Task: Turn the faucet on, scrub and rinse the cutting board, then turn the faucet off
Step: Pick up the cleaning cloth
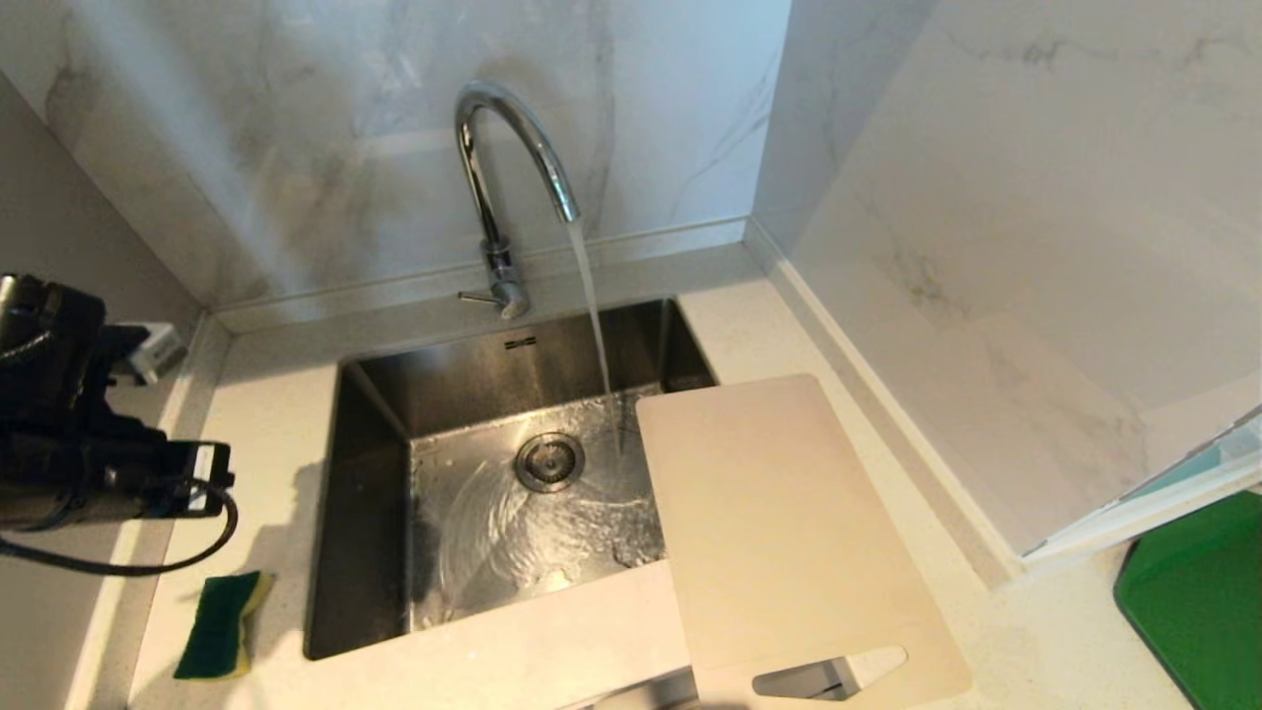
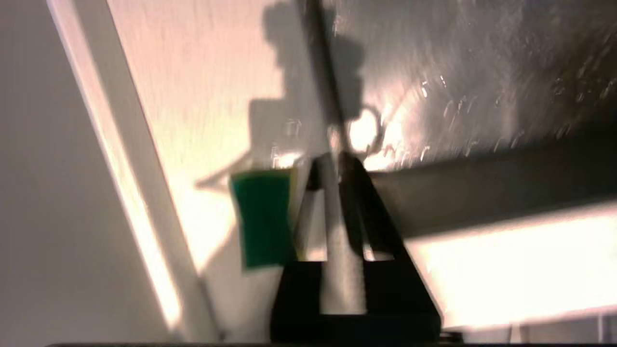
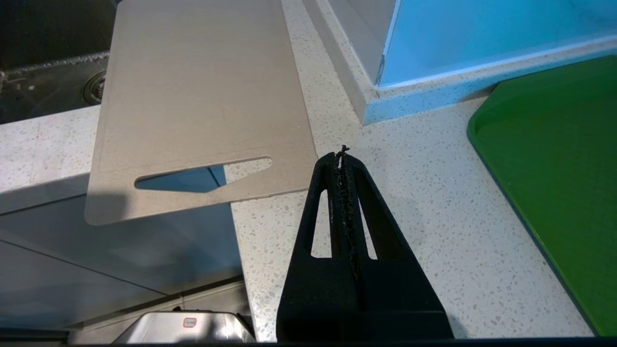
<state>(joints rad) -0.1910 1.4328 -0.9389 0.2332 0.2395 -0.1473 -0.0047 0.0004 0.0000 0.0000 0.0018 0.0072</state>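
One sink (image 1: 375, 513), water (image 1: 592, 306) inside.

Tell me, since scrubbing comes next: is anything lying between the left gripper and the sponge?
Nothing visible. The left gripper, shut and empty, hangs over the counter left of the sink; the sponge lies on bare counter nearer the front edge, with only a cable hanging between them.
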